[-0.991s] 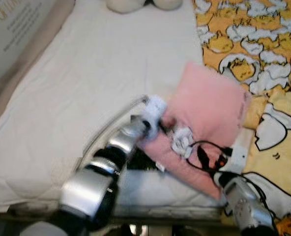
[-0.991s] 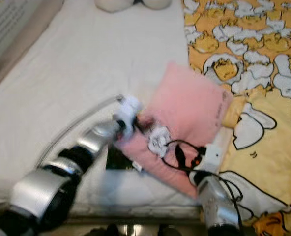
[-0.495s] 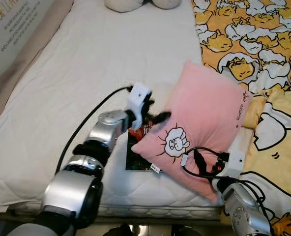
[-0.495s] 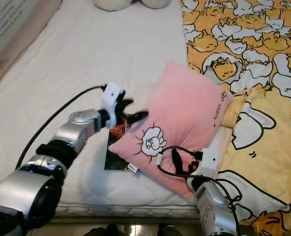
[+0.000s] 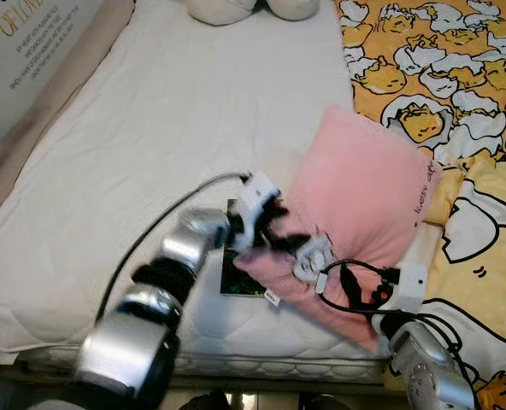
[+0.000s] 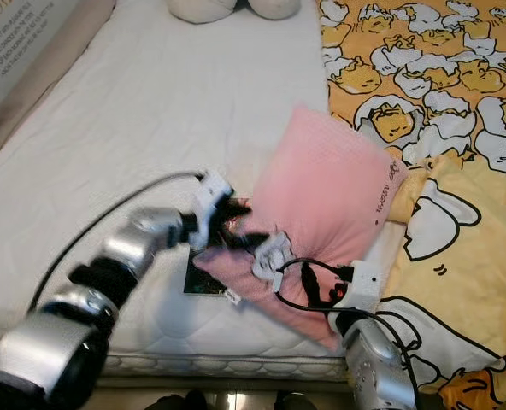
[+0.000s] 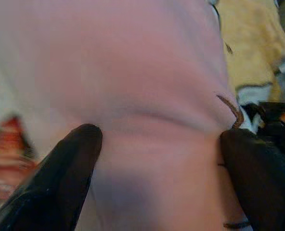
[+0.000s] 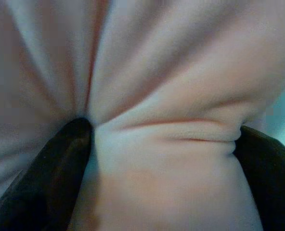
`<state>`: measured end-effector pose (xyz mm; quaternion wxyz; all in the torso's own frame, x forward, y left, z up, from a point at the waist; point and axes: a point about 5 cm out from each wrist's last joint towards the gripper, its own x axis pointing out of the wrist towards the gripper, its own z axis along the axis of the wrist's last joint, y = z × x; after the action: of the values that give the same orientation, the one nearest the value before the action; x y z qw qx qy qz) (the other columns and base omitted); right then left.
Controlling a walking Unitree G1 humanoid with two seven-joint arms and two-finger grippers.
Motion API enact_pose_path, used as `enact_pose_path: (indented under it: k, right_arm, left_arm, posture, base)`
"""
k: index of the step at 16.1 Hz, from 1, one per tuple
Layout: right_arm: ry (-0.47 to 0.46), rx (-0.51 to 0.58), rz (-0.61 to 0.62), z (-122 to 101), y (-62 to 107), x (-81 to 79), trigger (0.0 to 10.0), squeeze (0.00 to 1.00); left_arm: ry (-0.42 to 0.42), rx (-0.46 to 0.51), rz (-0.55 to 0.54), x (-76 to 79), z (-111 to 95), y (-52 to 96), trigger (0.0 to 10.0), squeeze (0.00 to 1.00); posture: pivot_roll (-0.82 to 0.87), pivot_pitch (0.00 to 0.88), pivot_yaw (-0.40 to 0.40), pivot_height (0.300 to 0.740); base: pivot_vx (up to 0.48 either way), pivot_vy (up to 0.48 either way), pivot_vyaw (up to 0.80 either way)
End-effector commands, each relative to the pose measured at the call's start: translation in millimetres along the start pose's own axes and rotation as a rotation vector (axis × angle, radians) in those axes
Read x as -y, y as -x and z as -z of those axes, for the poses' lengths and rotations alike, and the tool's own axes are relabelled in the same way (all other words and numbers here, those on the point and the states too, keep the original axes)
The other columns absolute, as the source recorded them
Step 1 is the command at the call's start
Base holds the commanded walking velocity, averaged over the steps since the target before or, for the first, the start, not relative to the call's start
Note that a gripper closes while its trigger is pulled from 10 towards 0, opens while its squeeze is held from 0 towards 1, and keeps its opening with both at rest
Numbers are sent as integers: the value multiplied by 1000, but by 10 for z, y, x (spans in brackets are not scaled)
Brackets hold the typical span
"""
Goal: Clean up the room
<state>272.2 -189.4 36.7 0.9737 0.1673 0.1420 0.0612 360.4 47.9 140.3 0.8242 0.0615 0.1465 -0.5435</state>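
- Near the foot edge of the white mattress (image 5: 150,128), our pink pillow (image 5: 364,196) lies tilted, its low corner resting on a dark flat packet or magazine (image 6: 203,275) and its far side leaning onto the yellow cartoon blanket (image 5: 458,94).
- Our left hand (image 5: 279,243) is at the pillow's low left corner; in its wrist view the two black fingers (image 7: 60,168) stand spread with pink cloth bulging between them, pressing into the fabric, though we cannot say the pinch is firm.
- Our right hand (image 8: 161,159) has the near right edge gathered between its fingers, the cloth creased and bunched, so we judge it is pinching the pillow there.
- We expect the pillow to be light, soft and floppy: it will sag and fold between two holds, and thin pinches of cover may slip. Taking deep bites at opposite corners, with stuffing inside the grip, looks safest.
- A black cable (image 5: 355,286) loops by our right wrist, just over the pillow's near edge; it could snag as we lift.
- Open room lies to the left, across the bare mattress up toward the cream cushions (image 5: 249,8) at its head. The bed's near edge is just below both hands, so we should carry up and forward rather than pull back.
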Motion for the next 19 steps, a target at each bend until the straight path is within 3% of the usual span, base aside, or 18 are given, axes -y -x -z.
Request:
enact_pose_path:
  k: [1,3,6,8,9,10,12,19]
  right_arm:
    - [-3,-90,-14,189,18,-57,10000,0]
    - [2,-98,-23,203,8,-93,10000,0]
    - [9,-95,-30,188,3,-126,10000,0]
    - [12,-94,-33,187,3,-133,10000,0]
    - [21,-86,-21,173,1,-125,8235,0]
    - [20,-84,-15,170,1,-120,0,0]
    - [0,-83,-2,173,17,-83,0,0]
    - [-7,-106,28,202,-21,-11,0,0]
  left_arm:
    - [1,-83,29,150,211,-146,10000,0]
    - [13,-147,-68,316,443,-353,10000,0]
    - [0,-215,-186,404,640,-433,10000,0]
    - [-28,-243,-246,382,684,-423,10000,0]
    - [-64,-262,-289,354,717,-397,0,0]
    - [-63,-260,-293,350,718,-395,0,0]
    - [-78,-253,-311,319,697,-378,0,0]
    - [-10,-223,-275,373,673,-432,0,0]
  posture:
    - [-31,195,34,731]
    - [-34,199,26,731]
    - [-57,204,25,731]
    - [-63,199,26,731]
    - [-65,193,28,731]
    - [-65,193,28,731]
    - [-57,194,27,731]
    - [-55,185,24,731]
  base:
    - [0,0,0]
    - [0,0,0]
    - [0,0,0]
    - [0,0,0]
    - [0,0,0]
    - [0,0,0]
    - [0,0,0]
    - [0,0,0]
